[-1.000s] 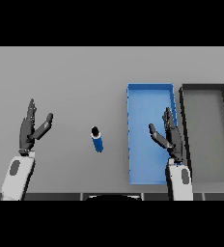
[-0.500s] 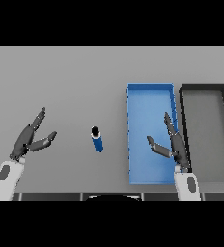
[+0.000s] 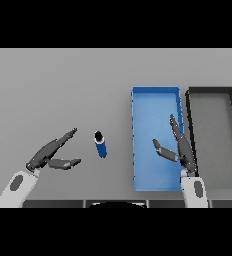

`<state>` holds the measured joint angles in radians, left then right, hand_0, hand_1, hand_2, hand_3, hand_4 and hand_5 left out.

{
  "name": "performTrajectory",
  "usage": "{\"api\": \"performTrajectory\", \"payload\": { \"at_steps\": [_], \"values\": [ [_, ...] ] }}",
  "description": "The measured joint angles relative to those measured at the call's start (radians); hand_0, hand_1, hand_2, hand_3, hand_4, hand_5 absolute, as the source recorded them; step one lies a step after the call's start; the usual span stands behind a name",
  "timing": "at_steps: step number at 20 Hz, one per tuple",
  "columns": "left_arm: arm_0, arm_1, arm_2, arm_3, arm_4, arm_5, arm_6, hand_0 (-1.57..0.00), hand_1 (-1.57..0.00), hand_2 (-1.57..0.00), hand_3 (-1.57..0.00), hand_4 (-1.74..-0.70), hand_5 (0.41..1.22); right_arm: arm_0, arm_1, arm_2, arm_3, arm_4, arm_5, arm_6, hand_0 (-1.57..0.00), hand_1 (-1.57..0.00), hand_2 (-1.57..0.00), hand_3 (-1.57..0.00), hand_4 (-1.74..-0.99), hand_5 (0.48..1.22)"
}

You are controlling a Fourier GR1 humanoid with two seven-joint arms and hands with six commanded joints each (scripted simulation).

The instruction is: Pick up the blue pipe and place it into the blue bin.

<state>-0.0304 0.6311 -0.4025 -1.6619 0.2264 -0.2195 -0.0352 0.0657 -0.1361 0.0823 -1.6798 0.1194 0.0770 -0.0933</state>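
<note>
**Blue pipe standing free on the table, both hands empty**

The blue pipe [image 3: 101, 146] stands upright on the grey table [image 3: 58, 85], a short cylinder with its dark open end facing up. Nothing touches it. Judged from its look, it is a rigid, light piece with a smooth round wall; it is likely to topple if nudged and may slip under a loose pinch. The soundest hold appears to be across the middle of the barrel, thumb on one flank and fingers on the other, closing squarely so it cannot squirt out.

At nine o'clock from the pipe, near but apart, the left hand [image 3: 52, 154] is spread wide, long fingers aimed toward the pipe and the thumb set below them, holding nothing.

At three o'clock from the pipe, a little apart, sits the blue bin [image 3: 136, 100], its floor bare. The right hand [image 3: 180, 148] hangs over the bin's lower right part, fingers straight toward twelve o'clock, thumb out to the side, empty.

Just beyond the bin, at three o'clock again, stands a dark bin [image 3: 211, 90].
</note>
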Motion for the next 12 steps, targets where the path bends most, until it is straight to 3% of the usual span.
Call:
{"api": "performTrajectory", "payload": {
  "at_steps": [5, 8, 12],
  "values": [
    [-0.019, -0.073, -0.075, 0.028, -0.063, -0.012, -0.006, 0.00, 0.00, 0.00, 0.00, -1.11, 0.447, 0.026, -0.001, 0.005, -0.005, -0.002, 0.011, -0.017, 0.00, 0.00, 0.00, 0.00, -1.265, 0.616],
    [-0.060, -0.133, -0.107, 0.070, -0.087, -0.014, -0.006, 0.00, 0.00, 0.00, 0.00, -1.12, 0.446, 0.013, 0.011, 0.009, -0.016, -0.002, 0.003, 0.017, 0.00, 0.00, 0.00, 0.00, -1.271, 0.616],
    [-0.112, -0.211, -0.128, 0.144, -0.100, -0.012, 0.020, 0.00, 0.00, 0.00, 0.00, -1.12, 0.450, 0.028, 0.007, -0.001, -0.020, -0.008, 0.002, 0.016, 0.00, 0.00, 0.00, 0.00, -1.273, 0.607]
  ]
}}
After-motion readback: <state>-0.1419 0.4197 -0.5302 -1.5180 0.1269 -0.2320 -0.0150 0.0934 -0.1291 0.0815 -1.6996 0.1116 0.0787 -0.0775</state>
